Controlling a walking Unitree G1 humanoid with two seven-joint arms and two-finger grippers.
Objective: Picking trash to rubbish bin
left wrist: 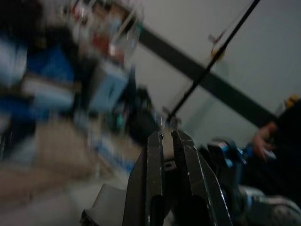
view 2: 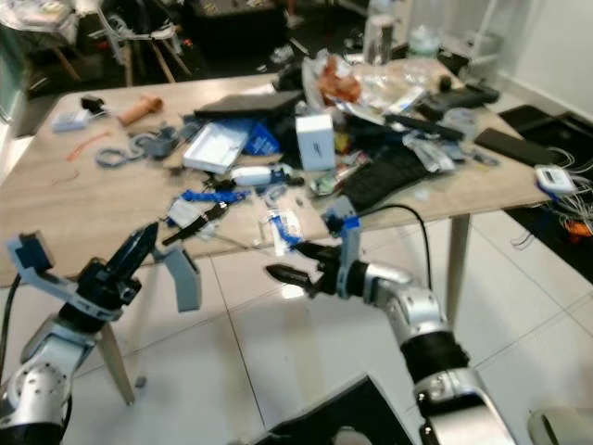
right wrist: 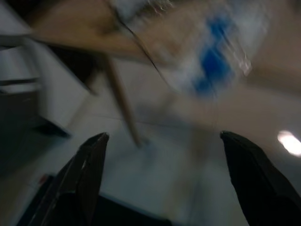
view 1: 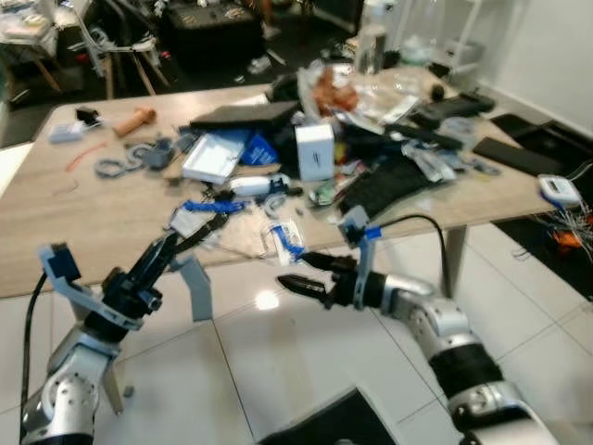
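- Right gripper (view 1: 296,272): fingers apart, empty, just in front of table (view 1: 56,250) edge.
- Left gripper (view 1: 190,234): fingers together, empty.
- Blue-white plastic wrapper (view 1: 283,238) at table edge: likely light, crinkly, slippery; pinch overhanging end.

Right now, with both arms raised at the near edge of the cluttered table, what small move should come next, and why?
Probably ease the right gripper forward and slightly down to the clear wrapper with blue print at the light wooden table's near edge. Its fingers are open and empty just in front of that edge; the left gripper is shut.
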